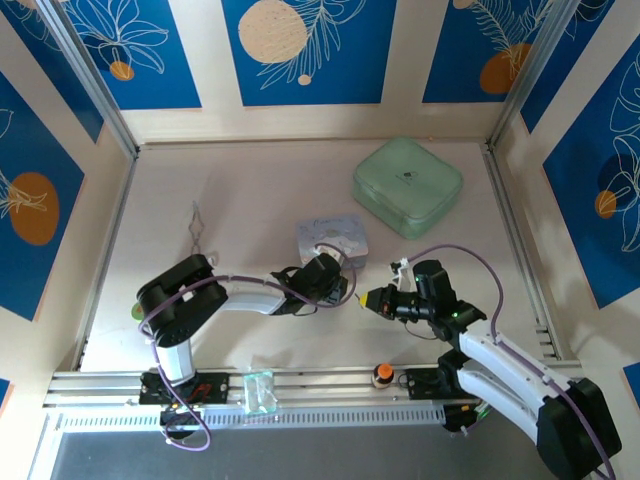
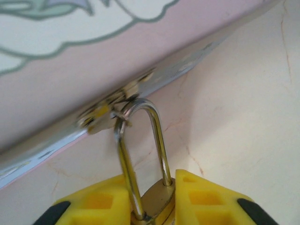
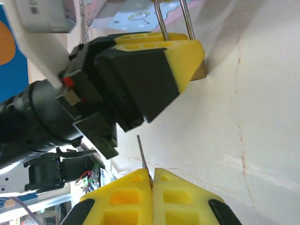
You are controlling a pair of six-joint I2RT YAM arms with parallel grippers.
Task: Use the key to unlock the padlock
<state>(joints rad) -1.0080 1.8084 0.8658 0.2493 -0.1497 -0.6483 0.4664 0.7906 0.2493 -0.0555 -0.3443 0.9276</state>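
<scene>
In the left wrist view my left gripper is closing on the padlock, its yellow fingers on either side of the small brass body. The thin silver shackle points away from the wrist towards the rim of a tin. My right gripper is shut on the key, whose thin blade sticks out from between the pads. The blade points towards the left gripper's fingers and the padlock's brass corner, a short gap away. From above, the two grippers face each other at mid-table.
A pale patterned tin lies just behind the left gripper. A green lidded box stands at the back right. Silver forceps lie to the left. Tall walls stand on three sides of the table.
</scene>
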